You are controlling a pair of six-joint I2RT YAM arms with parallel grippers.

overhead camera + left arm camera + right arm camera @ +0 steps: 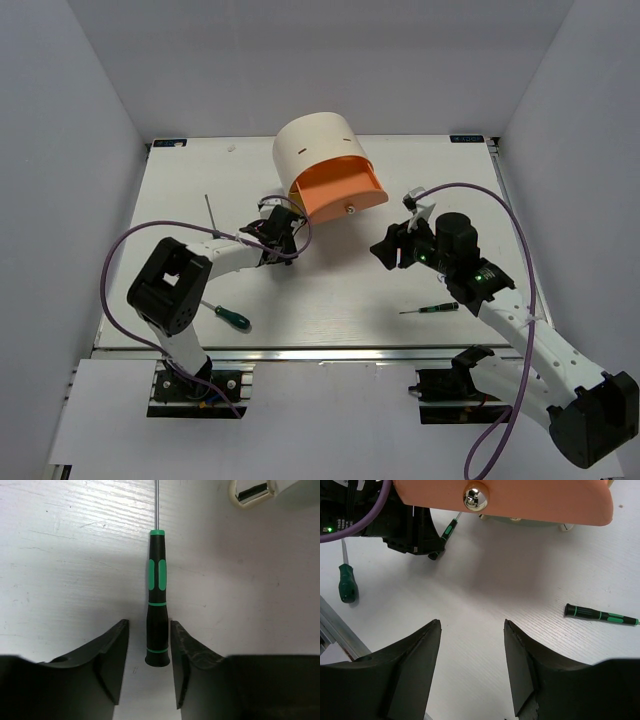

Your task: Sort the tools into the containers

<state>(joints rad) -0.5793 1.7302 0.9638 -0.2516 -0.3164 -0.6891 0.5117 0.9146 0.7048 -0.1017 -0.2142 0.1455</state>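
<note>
So the next move hinges on the left gripper (149, 627) and the thin screwdriver (157, 595) under it. The butt of the handle sits right between the fingertips, and the tool's long axis runs straight ahead out of the gripper with the steel shaft pointing away, so the jaws would pinch square across the handle. The gripper is partly open and straddling it, not clamped as far as I can see. A strip of tabletop (60, 555) shows between the handle and one pad (112, 655), while the other pad looks touching or just off. The handle is round and matte black with green inlays and rings, flaring slightly at the butt. It lies flat on the white, finely grained tabletop, so my guess is an off-centre nudge could roll it. The orange drawer (340, 190) stands pulled out ahead of this gripper and off to its right, close by. The right gripper (471, 625) is partly open with nothing in it, facing the drawer's smooth front and shiny brass knob (475, 497). A second thin screwdriver (602, 616) lies crosswise off to its right. For the first one, the left arm is clearly nearer.
</note>
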